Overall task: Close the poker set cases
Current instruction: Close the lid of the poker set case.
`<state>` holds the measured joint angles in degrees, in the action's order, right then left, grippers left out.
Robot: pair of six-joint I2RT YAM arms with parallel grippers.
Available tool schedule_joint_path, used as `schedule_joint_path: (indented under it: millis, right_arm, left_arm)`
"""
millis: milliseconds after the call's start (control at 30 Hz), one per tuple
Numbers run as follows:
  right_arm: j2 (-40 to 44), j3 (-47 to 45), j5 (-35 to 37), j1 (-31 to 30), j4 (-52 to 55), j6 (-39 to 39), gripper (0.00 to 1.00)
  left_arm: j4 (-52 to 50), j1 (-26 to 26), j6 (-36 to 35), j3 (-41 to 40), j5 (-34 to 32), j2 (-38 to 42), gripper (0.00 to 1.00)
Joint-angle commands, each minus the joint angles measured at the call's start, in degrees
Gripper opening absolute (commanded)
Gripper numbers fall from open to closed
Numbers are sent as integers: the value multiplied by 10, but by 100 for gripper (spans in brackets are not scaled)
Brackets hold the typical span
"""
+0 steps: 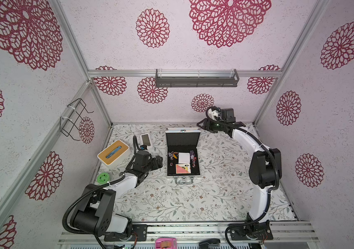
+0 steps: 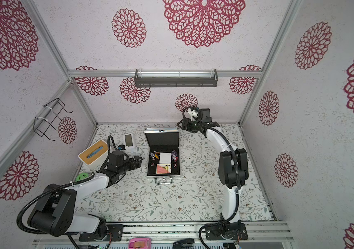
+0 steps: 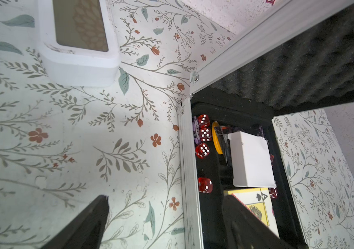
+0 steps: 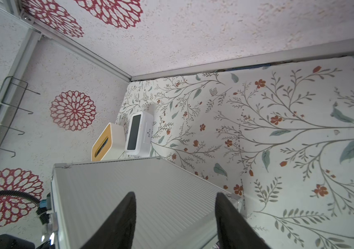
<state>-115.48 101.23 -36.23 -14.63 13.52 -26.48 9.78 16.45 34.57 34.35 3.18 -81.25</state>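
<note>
Left gripper [image 3: 165, 198]: jaws spread, nothing pinched; both fingers hang outside the case [image 3: 190, 172] over the table [image 3: 64, 140], left of the case's left wall; contact with that wall cannot be told.

Right gripper [image 4: 175, 194]: jaws spread, empty; both fingers point at the ribbed outer face of the lid [image 4: 107, 183], behind the case near its far right corner; contact cannot be told.

Case: mid-table, open; lid upright on the far edge, black foam facing forward; handle [image 1: 184, 180] on the near edge.

Inside the case: red dice [image 3: 202, 150] along the left wall; white deck box [image 3: 251, 159] at centre; cards [image 3: 255, 204] nearer the handle; chips [image 3: 217, 138] toward the lid.

Left of the case: white device [image 3: 79, 43] level with the lid; wood-topped box [image 1: 113, 154] farther left; green disc [image 1: 103, 178] left of the case's near edge, well apart from it.
</note>
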Motion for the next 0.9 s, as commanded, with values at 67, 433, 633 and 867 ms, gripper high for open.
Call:
schedule_joint_path:
  millis: [67,433,633,867]
  right_arm:
    - [62,-52,-34,-16,-34,-20,58]
    - [141,-185,-20,-34,-53,-18,57]
    - [164,-250,-4,-34,-65,-16,58]
    - [245,-428,51,-44,-129,-52,81]
  left_arm:
    - [6,-16,8,-10,-9,38,88]
    - [-36,-32,5,5,-32,92,89]
    - [-65,-21,-10,39,-7,55,90]
    - [-69,41,-9,88,39,-37,90]
